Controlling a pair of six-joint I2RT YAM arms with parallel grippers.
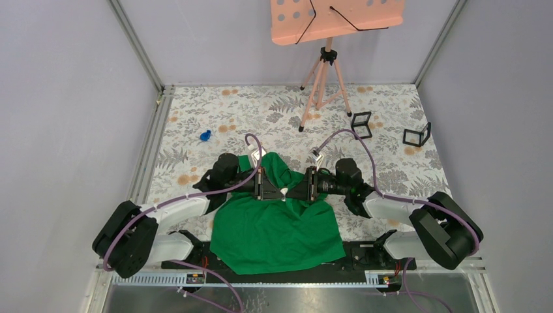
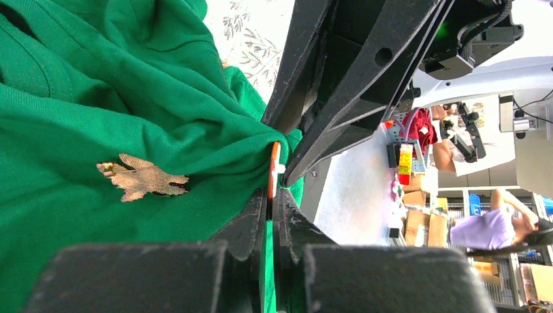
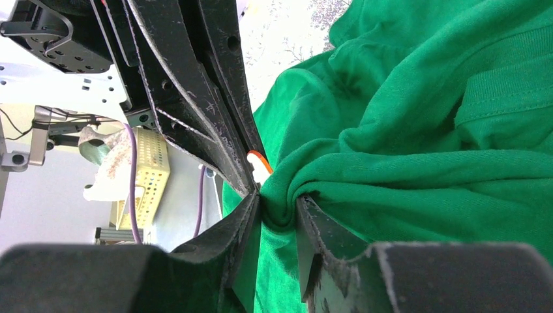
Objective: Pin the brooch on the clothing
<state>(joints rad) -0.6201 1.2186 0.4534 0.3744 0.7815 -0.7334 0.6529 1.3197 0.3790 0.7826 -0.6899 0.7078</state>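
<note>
Overhead, the T-shirt (image 1: 277,225) lies on the counter (image 1: 195,117), its long axis running near to far. Left wrist: the left end effector (image 2: 270,194) pinches a small white-and-orange brooch, with the leaf brooch (image 2: 140,177) lying crosswise on the T-shirt. Right wrist: the right end effector (image 3: 279,203) clamps a T-shirt fold.

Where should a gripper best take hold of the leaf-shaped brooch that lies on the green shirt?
Probably across its middle, coming straight down from above and closing on its two long sides. The brooch lies flat on the T-shirt and its lobes are thin and jagged, so a sideways approach would likely catch the soft fabric instead.
</note>
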